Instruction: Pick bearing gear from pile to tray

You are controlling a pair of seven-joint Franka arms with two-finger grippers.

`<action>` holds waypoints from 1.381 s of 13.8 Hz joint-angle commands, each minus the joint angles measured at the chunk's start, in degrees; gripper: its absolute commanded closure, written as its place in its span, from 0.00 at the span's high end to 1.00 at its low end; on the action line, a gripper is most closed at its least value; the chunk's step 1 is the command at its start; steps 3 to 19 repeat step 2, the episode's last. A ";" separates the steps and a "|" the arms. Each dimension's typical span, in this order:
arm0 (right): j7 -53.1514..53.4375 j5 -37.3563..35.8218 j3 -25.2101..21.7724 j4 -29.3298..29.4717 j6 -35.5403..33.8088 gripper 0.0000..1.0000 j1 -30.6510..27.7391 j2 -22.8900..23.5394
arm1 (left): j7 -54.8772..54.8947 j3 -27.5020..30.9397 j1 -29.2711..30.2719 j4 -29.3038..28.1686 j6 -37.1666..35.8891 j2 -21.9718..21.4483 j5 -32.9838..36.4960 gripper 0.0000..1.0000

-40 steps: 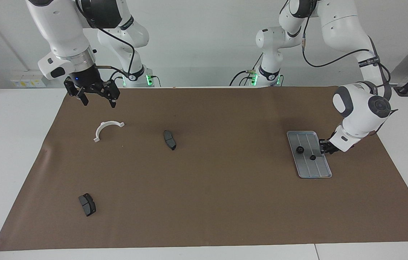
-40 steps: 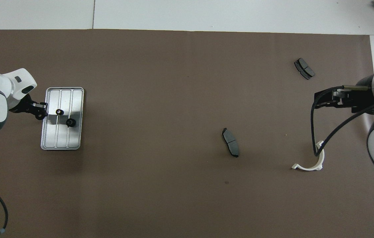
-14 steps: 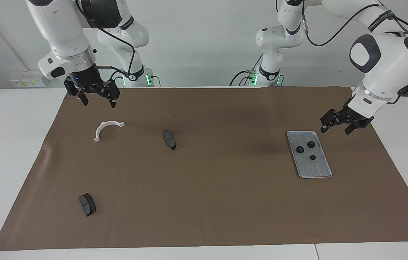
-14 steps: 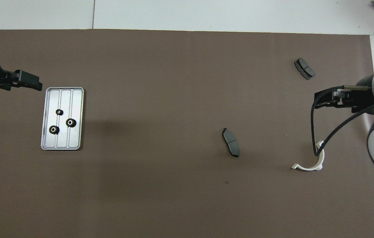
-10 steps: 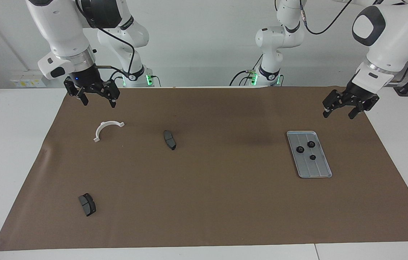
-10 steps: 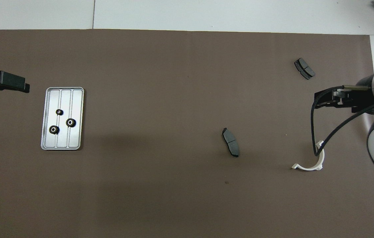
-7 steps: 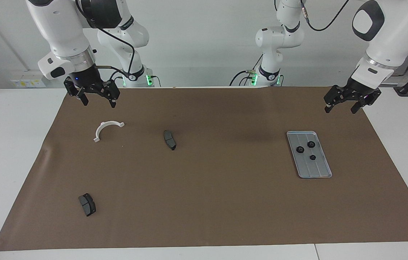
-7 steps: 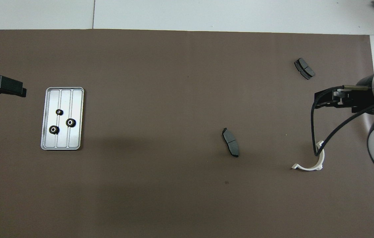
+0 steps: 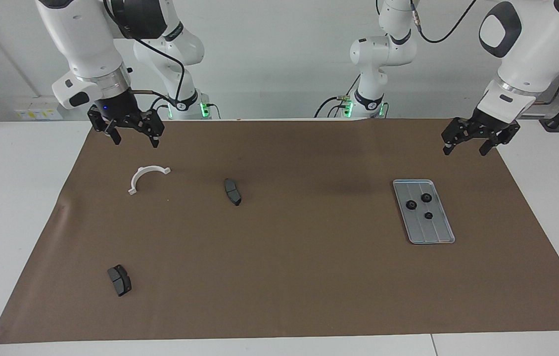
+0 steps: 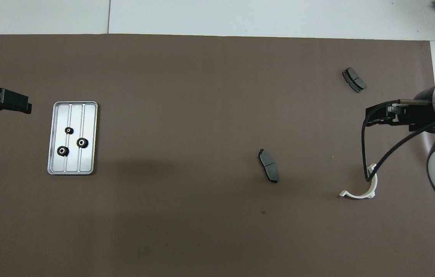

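The silver-grey tray (image 9: 435, 233) (image 10: 83, 163) lies on the brown mat toward the left arm's end. Three small black bearing gears (image 9: 411, 205) (image 10: 82, 142) sit in it, apart from each other. My left gripper (image 9: 465, 150) (image 10: 27, 105) hangs open and empty, raised over the mat's corner beside the tray. What shows of the pile is a white curved bracket (image 9: 140, 173) (image 10: 358, 196) and two dark pads (image 9: 232, 191) (image 10: 268, 166). My right gripper (image 9: 135, 142) (image 10: 369, 121) waits open and empty, in the air over the mat close to the bracket.
The second dark pad (image 9: 119, 280) (image 10: 354, 79) lies far from the robots at the right arm's end. The brown mat (image 9: 309, 277) covers most of the white table. A black cable (image 10: 363, 154) loops down from the right wrist over the bracket.
The left gripper, low at the tray's edge at first, has lifted up and away from it. The tray went from two gears to three. The right arm has not moved.
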 commanded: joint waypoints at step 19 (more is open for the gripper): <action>-0.87 0.65 0.39 -0.45 -0.01 1.00 -0.73 -0.57 | -0.67 0.44 0.21 -1.45 0.16 -1.46 1.06 1.00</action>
